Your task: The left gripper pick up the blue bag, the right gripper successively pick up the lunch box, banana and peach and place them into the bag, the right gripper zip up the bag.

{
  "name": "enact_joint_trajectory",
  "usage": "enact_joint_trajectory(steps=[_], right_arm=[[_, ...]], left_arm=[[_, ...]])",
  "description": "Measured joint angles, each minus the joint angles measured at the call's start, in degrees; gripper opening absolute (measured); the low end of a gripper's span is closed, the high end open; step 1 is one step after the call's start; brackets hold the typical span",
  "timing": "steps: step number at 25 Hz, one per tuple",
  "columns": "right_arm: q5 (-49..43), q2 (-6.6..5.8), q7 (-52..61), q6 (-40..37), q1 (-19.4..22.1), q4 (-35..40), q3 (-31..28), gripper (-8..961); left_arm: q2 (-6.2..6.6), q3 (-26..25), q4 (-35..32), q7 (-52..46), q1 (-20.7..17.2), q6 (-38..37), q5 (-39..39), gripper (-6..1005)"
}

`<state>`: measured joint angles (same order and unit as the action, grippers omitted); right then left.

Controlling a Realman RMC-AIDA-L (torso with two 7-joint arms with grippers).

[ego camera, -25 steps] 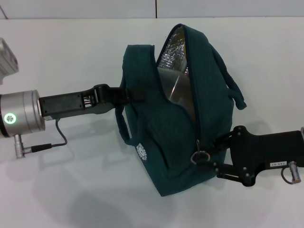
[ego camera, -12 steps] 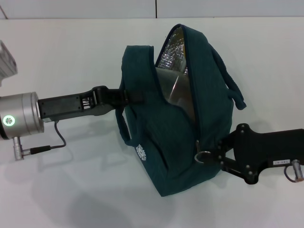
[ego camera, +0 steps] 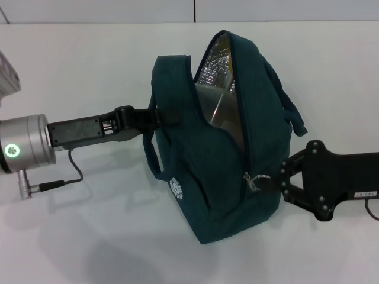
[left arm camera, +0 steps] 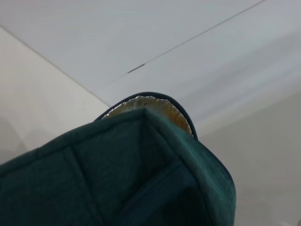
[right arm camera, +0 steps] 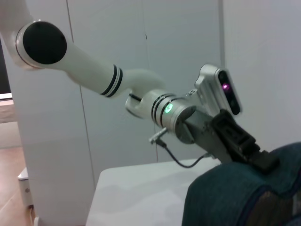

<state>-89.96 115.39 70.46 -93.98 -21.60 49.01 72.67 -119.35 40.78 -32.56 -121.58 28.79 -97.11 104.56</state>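
The dark blue-green bag stands on the white table, its top zip partly open, showing silver foil lining and a pale object inside. My left gripper is shut on the bag's left side strap and holds it. My right gripper is at the bag's lower right end, shut on the metal zip pull. The bag's corner fills the left wrist view. The right wrist view shows the bag's edge and the left gripper's fingers clamped on it. Banana and peach are out of view.
The white table surrounds the bag. A bag carry handle loops out on the right side. The left arm's cable hangs under its wrist. A wall with panel seams stands behind.
My right gripper has moved right and up along the bag's lower end, taking the zip pull with it. The bag and left gripper have hardly moved.
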Motion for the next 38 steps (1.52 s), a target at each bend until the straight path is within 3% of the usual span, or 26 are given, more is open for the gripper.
enact_joint_trajectory(steps=[2,7,13,24,26,38], right_arm=[[0.4,0.03,-0.1,0.0,-0.1,0.5,-0.3,2],[1.9,0.0,-0.2,-0.1,-0.2,1.9,-0.5,2],[3.4,-0.02,-0.2,-0.1,0.1,4.5,-1.2,2],[4.2,-0.14,0.2,-1.8,0.5,5.4,-6.4,2],[4.2,-0.16,0.3,-2.3,0.4,5.6,-7.2,2],[1.6,-0.2,4.4,-1.9,-4.6,5.1,-6.7,2]], left_arm=[[0.0,0.0,0.6,2.4,0.0,0.1,-0.9,54],[0.41,-0.1,2.8,9.5,-1.0,0.2,-5.0,183],[0.42,-0.1,2.9,14.9,-4.6,1.4,-11.4,402],[0.04,-0.1,3.0,17.7,-6.9,2.4,-12.8,627],[-0.01,-0.1,3.1,18.4,-7.0,2.2,-12.8,884],[0.24,0.3,2.6,29.0,-11.0,-4.4,-13.6,880]])
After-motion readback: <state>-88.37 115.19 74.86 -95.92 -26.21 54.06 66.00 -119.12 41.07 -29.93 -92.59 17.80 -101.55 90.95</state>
